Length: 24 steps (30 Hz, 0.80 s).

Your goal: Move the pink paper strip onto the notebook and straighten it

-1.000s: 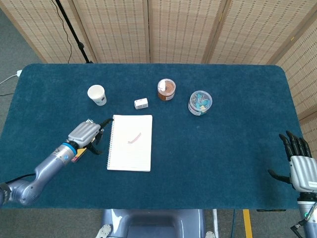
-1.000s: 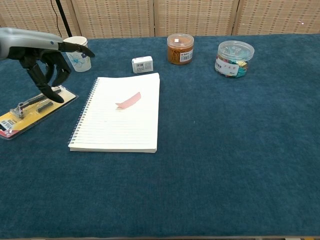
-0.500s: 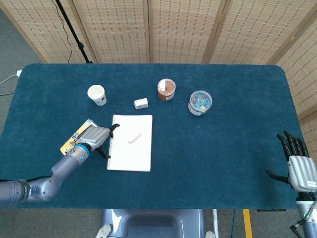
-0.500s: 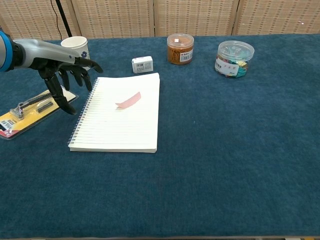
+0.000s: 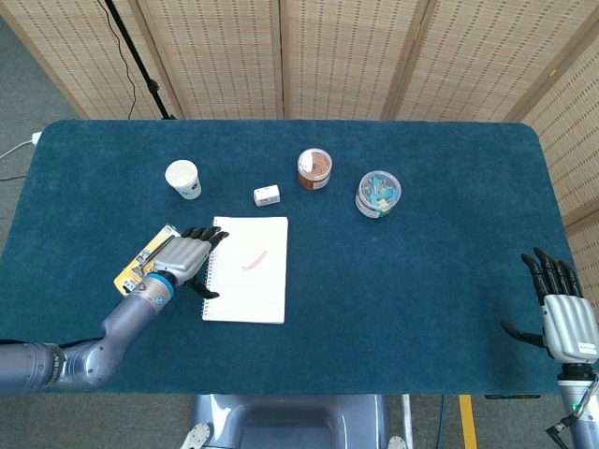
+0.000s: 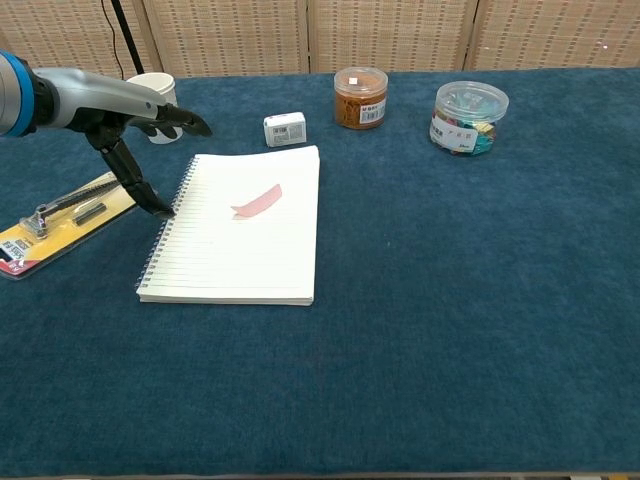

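Left hand [image 6: 140,135], fingers spread and empty, has slid rightward to the spiral notebook's [image 6: 235,250] edge; pink paper strip [image 6: 257,200] beyond awaits straightening.

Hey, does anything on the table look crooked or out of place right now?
The pink paper strip lies on the notebook at a slant, one end curling up off the page. The left hand, fingers spread, is at the notebook's spiral edge.
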### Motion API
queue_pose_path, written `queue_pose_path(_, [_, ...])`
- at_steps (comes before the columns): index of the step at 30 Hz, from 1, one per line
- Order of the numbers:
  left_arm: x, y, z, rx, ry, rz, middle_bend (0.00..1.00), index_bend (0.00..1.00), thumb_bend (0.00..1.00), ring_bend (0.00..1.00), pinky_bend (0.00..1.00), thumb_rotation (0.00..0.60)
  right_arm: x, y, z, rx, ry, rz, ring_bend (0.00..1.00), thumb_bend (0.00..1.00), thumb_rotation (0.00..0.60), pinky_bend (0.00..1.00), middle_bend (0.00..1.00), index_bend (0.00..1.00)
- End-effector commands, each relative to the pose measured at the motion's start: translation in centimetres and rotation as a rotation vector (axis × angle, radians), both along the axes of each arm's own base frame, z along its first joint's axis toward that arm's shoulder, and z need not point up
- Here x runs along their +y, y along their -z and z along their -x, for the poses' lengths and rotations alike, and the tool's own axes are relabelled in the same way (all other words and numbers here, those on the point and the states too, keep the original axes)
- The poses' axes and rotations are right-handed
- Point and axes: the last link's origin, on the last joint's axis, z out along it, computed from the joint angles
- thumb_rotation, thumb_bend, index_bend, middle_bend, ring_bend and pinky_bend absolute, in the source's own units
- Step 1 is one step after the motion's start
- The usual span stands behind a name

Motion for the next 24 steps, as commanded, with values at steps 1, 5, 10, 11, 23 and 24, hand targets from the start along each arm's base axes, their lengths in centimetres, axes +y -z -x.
queue_pose_path(1, [0.2,0.7,-0.1,0.012,0.000,0.003,0.00,0.12,0.00,0.00,0.00,0.446,0.0,0.0,0.0,-0.003,-0.001,0.000,0.00,0.00,0.600,0.00,0.00,0.00])
queue_pose_path(5, [0.4,1.9,-0.4,0.024,0.001,0.010,0.00,0.15,0.00,0.00,0.00,0.445,0.1,-0.1,0.0,-0.008,-0.001,-0.001,0.00,0.00,0.600,0.00,0.00,0.00])
queue_pose_path(10, [0.5,2.8,-0.7,0.038,0.003,0.010,0.00,0.18,0.00,0.00,0.00,0.445,0.0,-0.1,0.0,-0.015,0.001,-0.003,0.00,0.00,0.600,0.00,0.00,0.00])
queue_pose_path(11, [0.5,2.9,-0.8,0.040,0.004,0.010,0.00,0.19,0.00,0.00,0.00,0.444,0.0,-0.2,0.0,-0.016,0.001,-0.003,0.00,0.00,0.600,0.00,0.00,0.00])
queue_pose_path(23, [0.3,5.0,-1.4,0.062,0.037,0.022,0.00,0.22,0.00,0.00,0.00,0.438,0.1,-0.2,-0.1,-0.034,-0.001,-0.015,0.00,0.00,0.600,0.00,0.00,0.00])
queue_pose_path(24, [0.3,5.1,-1.5,0.064,0.038,0.023,0.00,0.22,0.00,0.00,0.00,0.439,0.1,-0.2,-0.1,-0.034,-0.002,-0.016,0.00,0.00,0.600,0.00,0.00,0.00])
